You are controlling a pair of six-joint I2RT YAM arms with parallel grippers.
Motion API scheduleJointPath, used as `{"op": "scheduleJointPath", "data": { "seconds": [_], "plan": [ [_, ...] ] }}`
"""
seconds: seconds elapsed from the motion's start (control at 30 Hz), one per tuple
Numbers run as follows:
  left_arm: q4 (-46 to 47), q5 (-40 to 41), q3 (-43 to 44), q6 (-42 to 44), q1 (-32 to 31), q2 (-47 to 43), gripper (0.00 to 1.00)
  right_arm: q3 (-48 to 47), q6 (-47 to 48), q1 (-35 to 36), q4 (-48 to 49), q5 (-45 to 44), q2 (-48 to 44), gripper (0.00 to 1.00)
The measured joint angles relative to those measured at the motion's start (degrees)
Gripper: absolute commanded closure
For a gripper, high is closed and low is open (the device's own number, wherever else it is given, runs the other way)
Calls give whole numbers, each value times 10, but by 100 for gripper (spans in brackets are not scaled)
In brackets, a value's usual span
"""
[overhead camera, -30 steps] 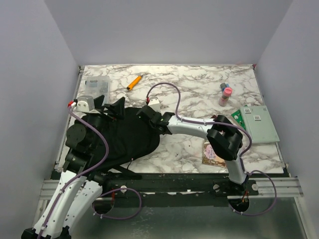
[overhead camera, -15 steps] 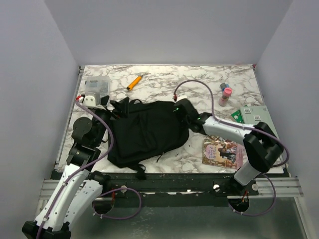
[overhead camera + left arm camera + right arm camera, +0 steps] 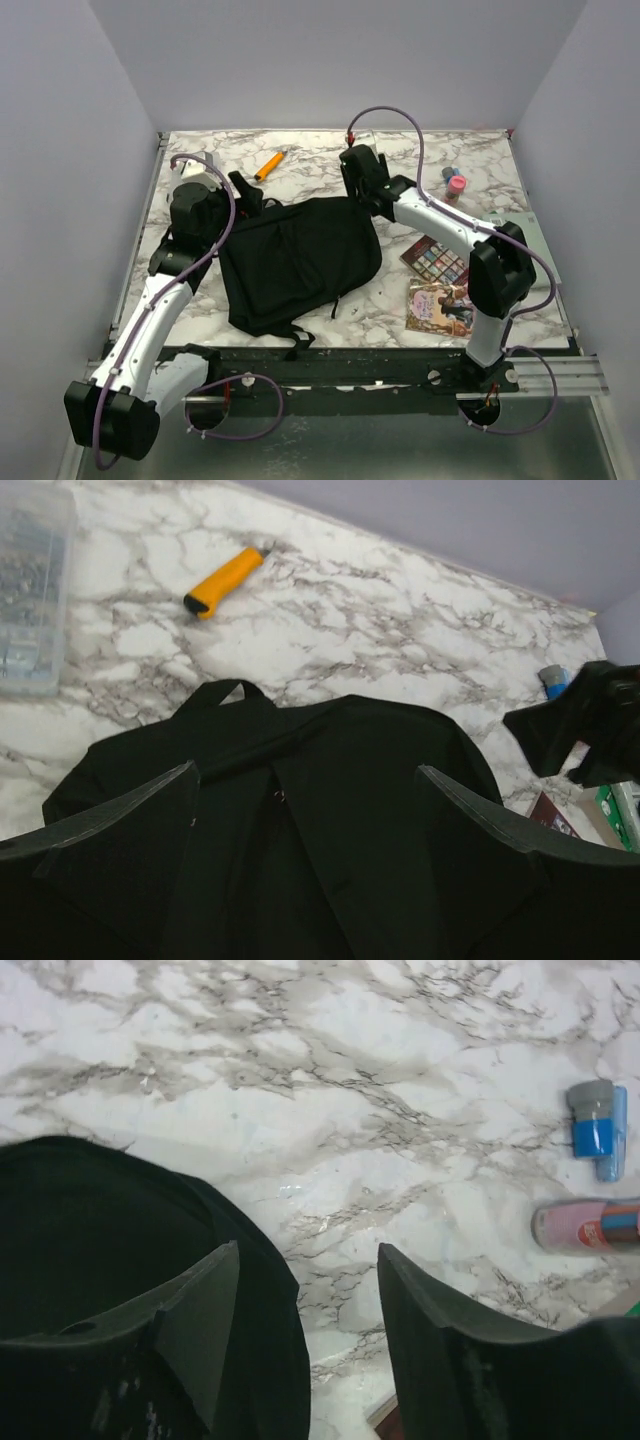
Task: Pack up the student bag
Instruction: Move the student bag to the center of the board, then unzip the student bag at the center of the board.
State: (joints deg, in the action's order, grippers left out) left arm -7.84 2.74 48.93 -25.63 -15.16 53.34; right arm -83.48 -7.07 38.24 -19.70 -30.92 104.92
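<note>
**Both grippers open and empty at the bag's far edge**

The bag [image 3: 300,255] lies flat on the table [image 3: 480,150], left of centre. Its loop [image 3: 230,691] points toward the far left corner and its straps trail toward the near edge. It looks shut, though no zip shows clearly. Lying flat and central, it is within reach of both arms, which probably explains the placement. The things to pack lie loose around it: an orange pen [image 3: 268,165] and a clear box [image 3: 30,590] beyond it, a pink bottle [image 3: 455,190] and a book [image 3: 440,305] to the right.

The left gripper [image 3: 305,770] hangs over the loop end with its jaws spread about as wide as they go, holding nothing. In its wrist view the bag's top panel fills the gap between the fingers, and the loop sits just ahead of the tips.

The right gripper [image 3: 308,1250] is at the bag's far right corner, jaws parted to a moderate gap and also empty. Bare marble shows between its fingers, and the bag's rounded edge does too, so it is over the fabric's edge. With one gripper at each far corner, the arms seem set to get the bag open.
</note>
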Motion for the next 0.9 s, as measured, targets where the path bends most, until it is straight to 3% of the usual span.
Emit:
{"op": "scheduleJointPath", "data": {
  "seconds": [0.17, 0.4, 0.53, 0.6, 0.9],
  "plan": [
    [-39, -49, 3, -44, 43, 25, 9, -34, -67, 1, -64, -28, -10, 29],
    [-50, -65, 3, -59, 56, 22, 8, 96, -146, 57, 23, 143, -81, 27],
    [-51, -65, 4, -54, 60, 27, 8, 96, -178, 100, 66, 205, -57, 27],
    [-57, -70, 13, -49, 60, 44, 2, 85, -184, 118, 83, 218, -36, 28],
    [-104, -126, 82, -24, 61, 165, 2, 37, -182, 162, 102, 196, 58, 34]
  ]
}}
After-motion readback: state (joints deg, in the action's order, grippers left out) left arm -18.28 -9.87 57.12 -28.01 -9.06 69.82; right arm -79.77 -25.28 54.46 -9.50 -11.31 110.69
